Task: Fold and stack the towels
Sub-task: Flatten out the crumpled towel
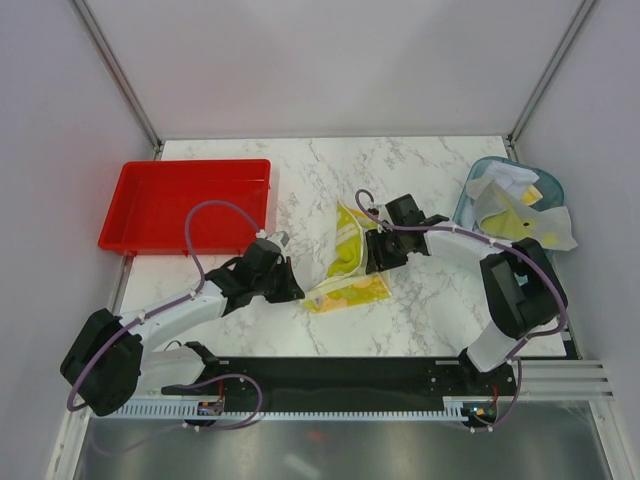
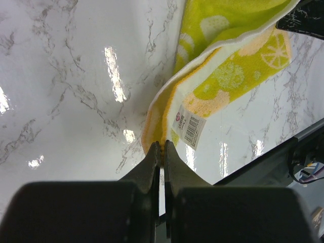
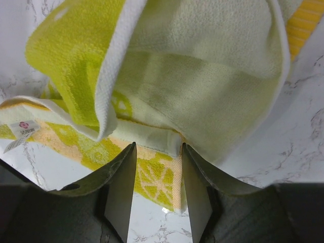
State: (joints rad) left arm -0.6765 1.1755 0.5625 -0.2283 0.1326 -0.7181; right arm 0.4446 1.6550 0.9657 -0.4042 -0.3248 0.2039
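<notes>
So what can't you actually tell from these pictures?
Top view: how many towels sit in the teal basket; they pile over each other.
Left wrist view: the print on the label of the yellow towel; too small.
Right wrist view: whether the right gripper will pinch that towel; the fingers are still apart.
Both wrist views: the towel's full outline; frame edges cut it off.

Fingers (image 2: 151, 164), pressed together, pinch the corner of the lemon-print towel (image 2: 228, 76) beside its label (image 2: 191, 129).
</notes>
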